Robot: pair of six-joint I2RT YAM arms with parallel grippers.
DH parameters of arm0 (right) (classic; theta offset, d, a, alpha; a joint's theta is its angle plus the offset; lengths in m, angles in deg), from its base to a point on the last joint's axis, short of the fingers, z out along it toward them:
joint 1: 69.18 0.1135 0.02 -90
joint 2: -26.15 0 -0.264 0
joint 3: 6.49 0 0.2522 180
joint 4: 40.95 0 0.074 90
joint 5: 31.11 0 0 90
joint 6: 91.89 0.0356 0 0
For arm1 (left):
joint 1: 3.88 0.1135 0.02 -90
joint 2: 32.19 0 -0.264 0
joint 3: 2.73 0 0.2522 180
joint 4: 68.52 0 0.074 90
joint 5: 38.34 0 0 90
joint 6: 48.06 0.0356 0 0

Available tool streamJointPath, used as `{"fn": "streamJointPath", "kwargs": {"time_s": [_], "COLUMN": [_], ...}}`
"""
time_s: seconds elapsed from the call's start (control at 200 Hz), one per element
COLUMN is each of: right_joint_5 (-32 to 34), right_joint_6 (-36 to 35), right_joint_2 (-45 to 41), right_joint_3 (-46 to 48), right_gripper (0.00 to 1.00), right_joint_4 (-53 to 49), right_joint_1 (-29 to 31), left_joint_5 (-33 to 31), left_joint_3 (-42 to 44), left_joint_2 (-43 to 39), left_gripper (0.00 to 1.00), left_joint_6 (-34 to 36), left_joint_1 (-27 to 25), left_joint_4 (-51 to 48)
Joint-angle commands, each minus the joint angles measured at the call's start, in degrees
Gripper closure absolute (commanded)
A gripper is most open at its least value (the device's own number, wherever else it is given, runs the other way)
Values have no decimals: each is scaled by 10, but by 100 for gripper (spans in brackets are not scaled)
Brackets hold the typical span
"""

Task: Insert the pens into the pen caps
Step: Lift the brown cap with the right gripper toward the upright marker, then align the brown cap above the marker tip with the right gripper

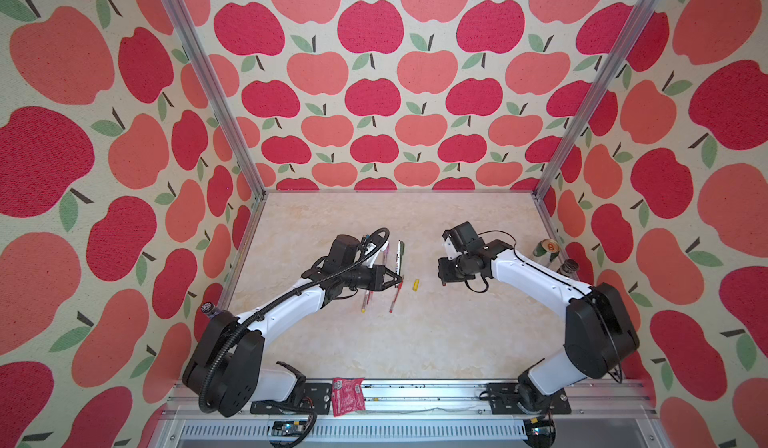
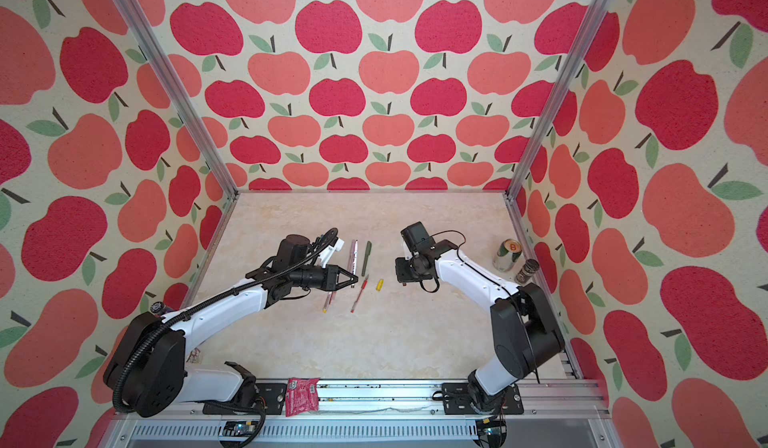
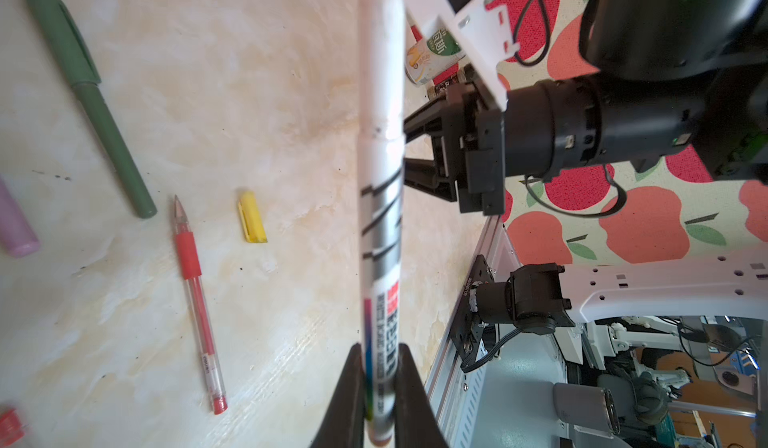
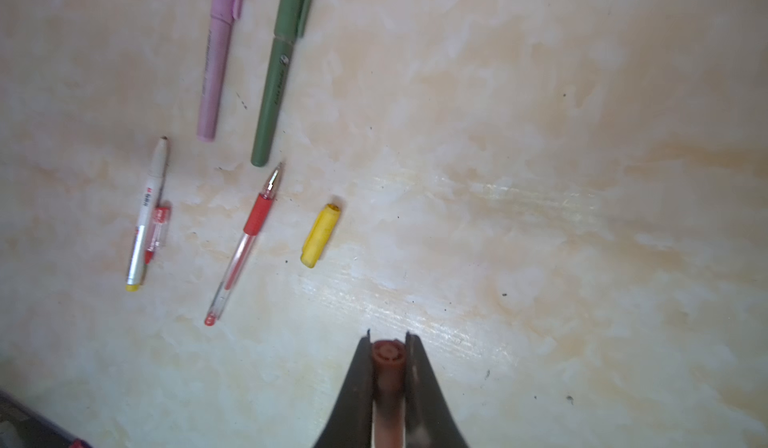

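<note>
The beige marbled table [image 1: 457, 334] carries four pens. Above it the left fingers [image 3: 356, 363] are clamped on a long white-barrelled marker pen [image 3: 380, 176]; the right fingers [image 4: 365, 358] pinch a short brown plastic cap [image 4: 387, 356]. A capped dark green pen [image 4: 276, 84] and a capped lilac-pink pen [image 4: 214, 64] lie side by side; nearer the arms lie an uncapped red gel pen [image 4: 243, 242] and a white yellow-ended pen [image 4: 145, 217], a clear red cap [image 4: 158, 228] against it. A stubby yellow cap [image 4: 320, 234] sits just beside the red pen

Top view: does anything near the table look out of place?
Yes. A red snack packet lies across the front rail, and a drinks can and a dark jar stand at the table's right edge. None belongs to the pen job.
</note>
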Motion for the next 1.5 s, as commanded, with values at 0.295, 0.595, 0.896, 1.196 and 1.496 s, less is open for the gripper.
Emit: {"fn": "streamJointPath", "kwargs": {"time_s": [0.295, 0.595, 0.896, 1.196, 1.496], "right_joint_5": [-121, -150, -161, -162, -164], "right_joint_6": [177, 214, 219, 222, 220], "right_joint_2": [-93, -104, -110, -106, -108], "right_joint_3": [17, 38, 46, 58, 56], "right_gripper": [87, 88, 89, 90, 91], "right_joint_4": [236, 293, 295, 301, 293], "right_joint_1": [-47, -35, -32, -29, -24], "left_joint_5": [21, 22, 27, 24, 21], "left_joint_3": [-19, -28, -46, -50, -50], "left_joint_2": [38, 66, 81, 79, 80], "left_gripper": [100, 100, 100, 100, 100], "left_joint_6": [-46, -60, -53, -47, -43], "left_joint_1": [-78, -93, -93, -93, -93], "left_joint_4": [83, 113, 103, 94, 91]}}
